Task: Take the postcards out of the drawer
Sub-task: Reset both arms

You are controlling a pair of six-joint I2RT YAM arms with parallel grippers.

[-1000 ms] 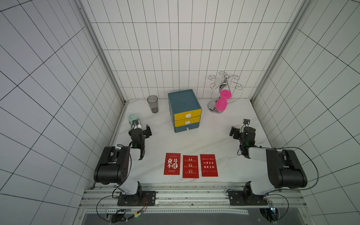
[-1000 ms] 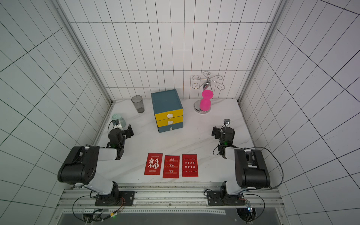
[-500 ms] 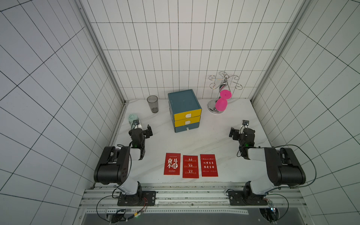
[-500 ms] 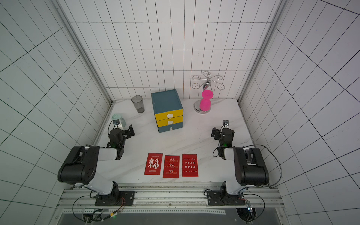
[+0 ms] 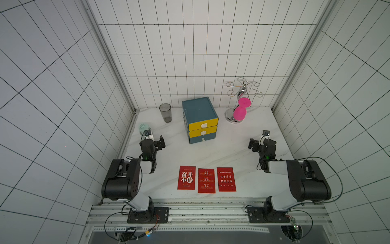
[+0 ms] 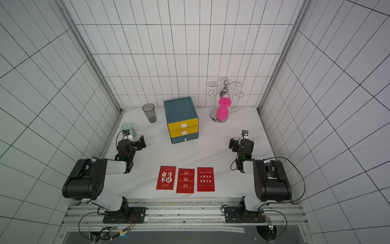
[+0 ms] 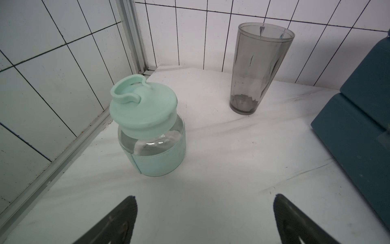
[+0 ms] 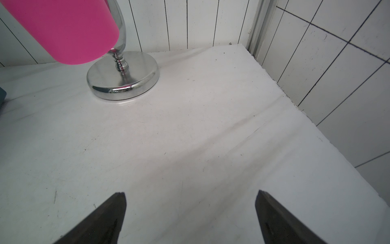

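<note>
Three red postcards (image 5: 186, 177) (image 5: 206, 180) (image 5: 226, 179) with white lettering lie flat, side by side, near the table's front edge in both top views (image 6: 185, 180). The teal drawer unit (image 5: 199, 114) stands at the back middle, and its two yellow drawers and one teal drawer are all pushed in. My left gripper (image 5: 154, 139) (image 7: 203, 197) hovers open over the table's left side, facing a mint-lidded jar. On the right side my right gripper (image 5: 259, 141) (image 8: 190, 193) is open too. Neither holds anything, and both are well away from the cards.
A mint-lidded glass jar (image 7: 149, 131) stands by the left wall, with a grey tumbler (image 7: 255, 69) behind it. At the back right, a chrome rack (image 8: 122, 80) carries a pink cup (image 8: 63, 27). The table's right edge (image 8: 295, 101) runs close beside the right gripper.
The right arm has barely moved. The postcards, the drawers and the left arm stay where they were.
</note>
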